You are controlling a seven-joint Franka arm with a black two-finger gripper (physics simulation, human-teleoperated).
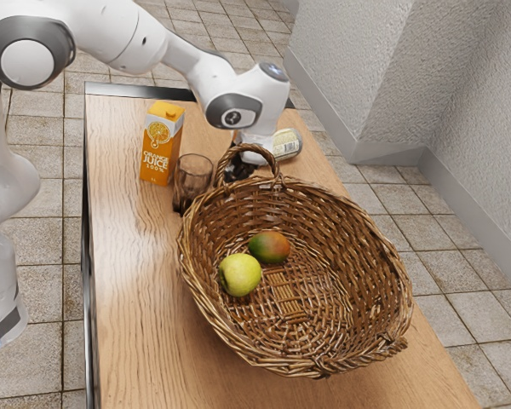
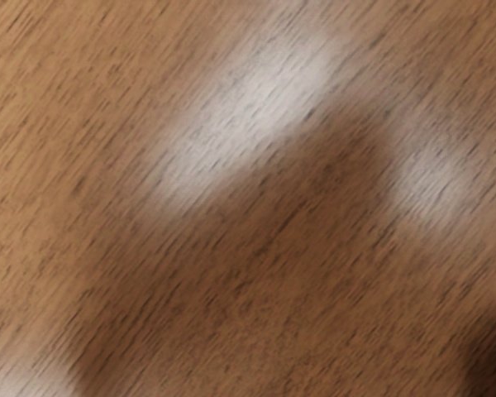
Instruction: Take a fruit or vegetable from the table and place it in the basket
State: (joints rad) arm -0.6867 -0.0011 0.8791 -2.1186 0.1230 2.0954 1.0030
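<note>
Mango [image 1: 270,247], long axis nearly horizontal

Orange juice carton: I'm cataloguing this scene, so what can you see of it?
The carton is a tall orange-and-white box, seemingly cardboard, with an orange cap on its orange top. Its front shows an orange slice and "ORANGE JUICE 100%". It stands upright on the wooden table, beside a brown-tinted glass; whether they touch, I cannot tell.

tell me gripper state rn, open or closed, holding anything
Gripper: partly hidden behind the basket handle; open, closed or holding something, it cannot be told.
</note>
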